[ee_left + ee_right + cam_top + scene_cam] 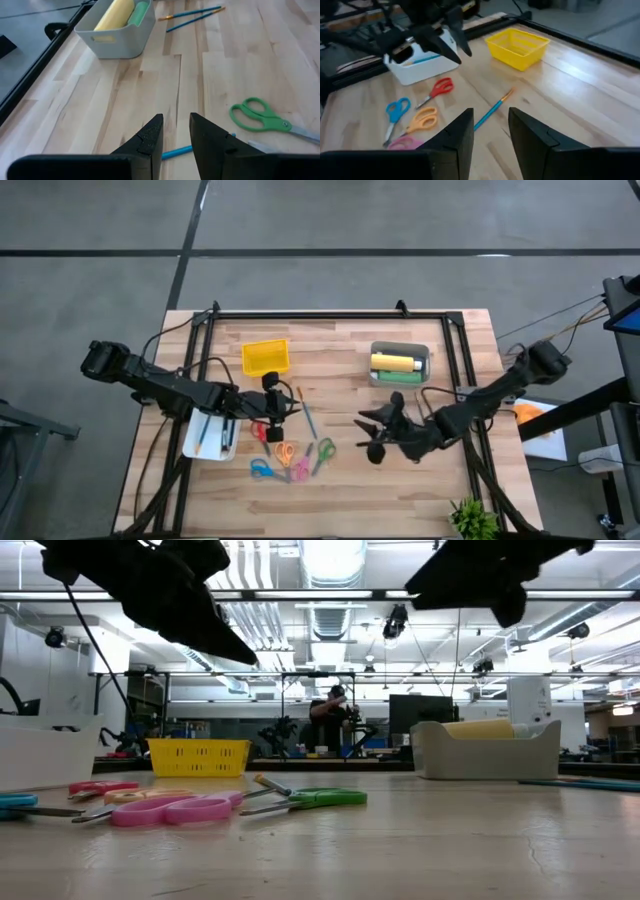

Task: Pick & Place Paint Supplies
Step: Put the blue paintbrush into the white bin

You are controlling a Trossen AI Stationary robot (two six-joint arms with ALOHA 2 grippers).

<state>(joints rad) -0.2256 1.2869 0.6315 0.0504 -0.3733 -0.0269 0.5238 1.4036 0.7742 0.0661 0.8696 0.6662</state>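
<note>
A grey bin [400, 363] at the far right holds a yellow paint bottle [116, 12] and a green one [137, 12] lying side by side. Two teal brushes [192, 14] lie on the table beside it. Another teal brush [492, 111] lies mid-table, and more sticks rest in a white tray [210, 435] at the left. My left gripper [176, 135] hovers open above the mid-table brush [175, 151], with nothing between its fingers. My right gripper [490, 132] hangs open over the table's right half [368, 435], holding nothing.
A yellow basket [265, 357] stands at the far middle. Several scissors lie near the front middle: red [437, 90], blue [395, 110], orange [422, 120], pink [170, 810] and green [260, 117]. A black frame [330, 315] runs along the table's edges. A small plant [472, 518] stands at the near right corner.
</note>
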